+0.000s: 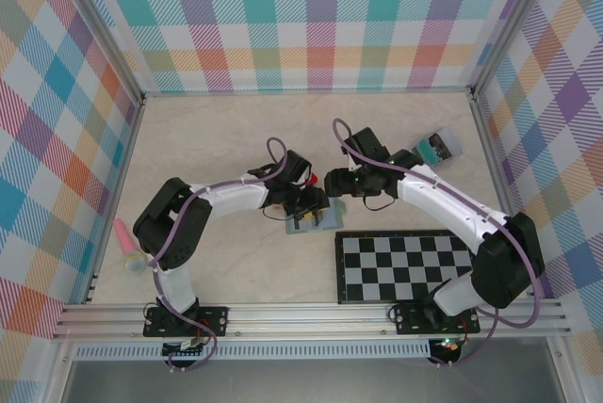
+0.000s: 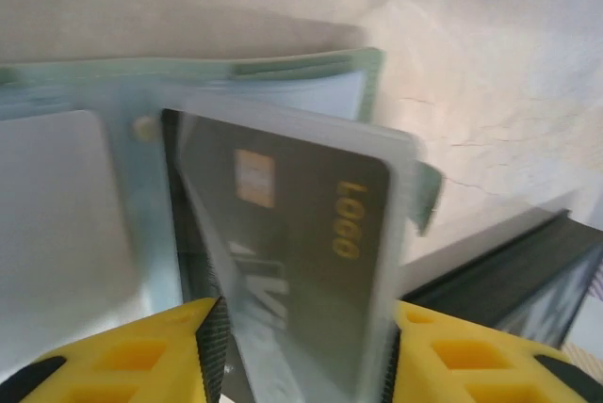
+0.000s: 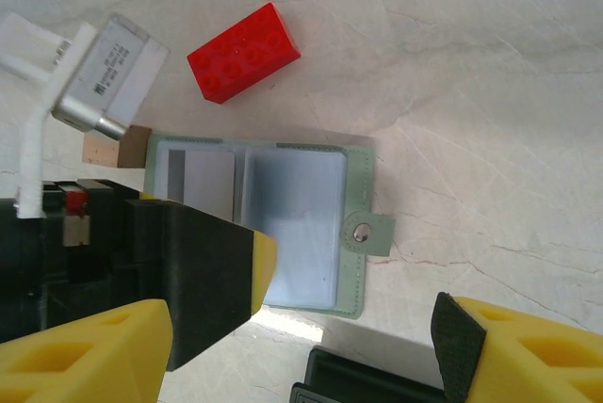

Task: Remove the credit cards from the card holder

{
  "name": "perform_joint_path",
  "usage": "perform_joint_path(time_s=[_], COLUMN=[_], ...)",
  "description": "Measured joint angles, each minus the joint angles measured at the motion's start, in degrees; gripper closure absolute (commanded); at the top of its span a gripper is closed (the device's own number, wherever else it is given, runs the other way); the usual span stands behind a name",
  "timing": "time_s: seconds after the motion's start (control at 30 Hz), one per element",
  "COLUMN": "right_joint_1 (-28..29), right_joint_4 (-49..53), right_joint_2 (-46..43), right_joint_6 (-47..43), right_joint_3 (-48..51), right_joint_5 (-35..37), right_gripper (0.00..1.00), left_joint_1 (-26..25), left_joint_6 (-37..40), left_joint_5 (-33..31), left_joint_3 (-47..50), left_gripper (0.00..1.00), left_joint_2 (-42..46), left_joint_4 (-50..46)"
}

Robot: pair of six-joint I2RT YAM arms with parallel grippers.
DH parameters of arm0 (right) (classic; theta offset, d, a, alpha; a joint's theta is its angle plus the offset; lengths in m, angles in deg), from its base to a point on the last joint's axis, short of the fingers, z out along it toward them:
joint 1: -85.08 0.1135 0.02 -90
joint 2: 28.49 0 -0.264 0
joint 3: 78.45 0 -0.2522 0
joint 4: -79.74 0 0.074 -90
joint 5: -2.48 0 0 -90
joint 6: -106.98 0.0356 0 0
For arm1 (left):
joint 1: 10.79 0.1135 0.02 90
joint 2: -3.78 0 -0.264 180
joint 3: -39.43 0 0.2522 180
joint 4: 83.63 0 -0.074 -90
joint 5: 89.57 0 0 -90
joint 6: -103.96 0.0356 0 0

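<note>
Lying open, the card holder (image 3: 292, 233) is seen; 1 grey credit card (image 2: 292, 233) is between the open jaws of the left gripper (image 2: 303, 351), the jaws of the right gripper (image 3: 298, 339) held apart

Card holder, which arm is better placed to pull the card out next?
Left. The left gripper straddles the dark card sticking out of the open holder, though a firm pinch isn't clear. The right gripper hangs open over it, holding nothing.
</note>
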Motion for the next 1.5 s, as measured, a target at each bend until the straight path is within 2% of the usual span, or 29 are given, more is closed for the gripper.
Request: perform_joint_path(time_s=[0.27, 0.47, 0.77, 0.9, 1.13, 1.3, 1.5], right_joint_1=[-0.02, -0.02, -0.02, -0.02, 0.31, 0.74, 0.81], right_joint_4=[-0.81, -1.64, -3.04, -3.04, -3.34, -4.04, -3.82], right_joint_2=[-1.03, -0.87, 6.51, 10.21, 13.0, 16.63, 20.46], right_joint_6=[0.5, 0.68, 0.07, -0.22, -0.07, 0.5, 1.2], right_joint_3=[1.03, 1.2, 1.55, 1.55, 1.03, 0.33, -0.94], right_joint_5=[-0.31, -1.03, -6.34, -7.48, -8.09, -8.2, -7.39], right_gripper=[0.26, 0.27, 0.45, 0.47, 0.57, 0.59, 0.62], left_joint_1=[-0.28, -0.22, 4.33, 5.33, 5.31, 5.31, 4.55], left_joint_6=[-3.06, -4.07, -4.48, -4.46, -4.48, -4.55, -4.52], left_joint_5=[2.16, -0.85, -6.95, -7.65, -3.87, -0.15, 1.03], left_joint_3=[-0.24, 0.04, 6.73, 8.33, 10.62, 11.87, 11.41], left_gripper=[0.49, 0.56, 0.65, 0.67, 0.73, 0.73, 0.73], left_joint_2=[-0.61, -0.57, 7.8, 8.9, 8.92, 8.7, 7.67], left_joint_4=[4.42, 3.54, 0.79, 0.87, 4.04, 8.35, 9.49])
